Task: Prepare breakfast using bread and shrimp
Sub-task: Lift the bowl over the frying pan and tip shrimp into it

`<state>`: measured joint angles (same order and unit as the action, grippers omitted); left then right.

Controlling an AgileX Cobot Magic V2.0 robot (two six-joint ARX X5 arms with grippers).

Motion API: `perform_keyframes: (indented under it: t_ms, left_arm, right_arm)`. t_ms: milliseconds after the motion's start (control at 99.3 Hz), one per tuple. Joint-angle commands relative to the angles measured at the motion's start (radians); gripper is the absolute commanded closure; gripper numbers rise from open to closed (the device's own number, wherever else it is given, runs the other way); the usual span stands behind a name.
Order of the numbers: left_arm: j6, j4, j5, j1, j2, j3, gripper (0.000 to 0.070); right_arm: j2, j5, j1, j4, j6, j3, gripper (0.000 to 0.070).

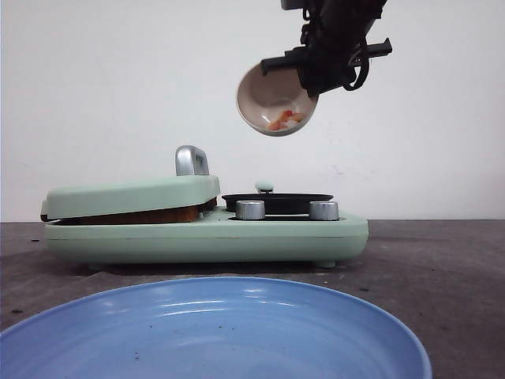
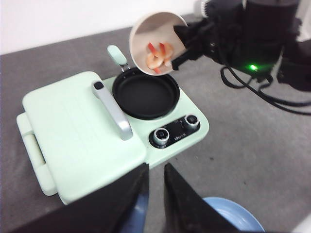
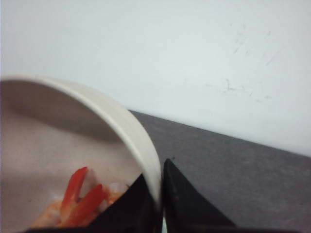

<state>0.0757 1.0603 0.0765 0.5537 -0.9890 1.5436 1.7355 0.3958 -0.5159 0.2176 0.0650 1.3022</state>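
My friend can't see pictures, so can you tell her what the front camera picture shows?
A robot arm's right gripper holds a small tipped bowl with a few shrimp high above a black pan on a green breakfast maker. The maker's lid is down over bread. A blue plate sits in front.

You see orange-pink and whitish shrimp (image 2: 158,56) in a beige bowl (image 1: 264,91), a mint-green cooker (image 2: 82,131) with a black pan (image 2: 145,93), a plain blue plate (image 1: 213,335), and a dark grey worktop (image 1: 442,260).
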Motion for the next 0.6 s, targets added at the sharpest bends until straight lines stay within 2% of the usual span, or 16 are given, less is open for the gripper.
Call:
perform_keyframes:
  t_ms: [0, 322, 594]
  left_arm:
    - [-0.018, -0.003, -0.002, 0.012, -0.008, 0.015, 0.0700]
    - [-0.021, 0.003, -0.002, 0.030, -0.008, 0.014, 0.0700]
    - [-0.031, 0.018, -0.002, 0.030, -0.008, 0.014, 0.0700]
  right_arm:
    - [0.022, 0.006, -0.006, 0.035, 0.072, 0.024, 0.0700]
    - [0.022, 0.006, -0.013, 0.190, 0.359, 0.024, 0.0700]
    - [0.022, 0.005, -0.012, 0.242, 0.451, 0.026, 0.0700]
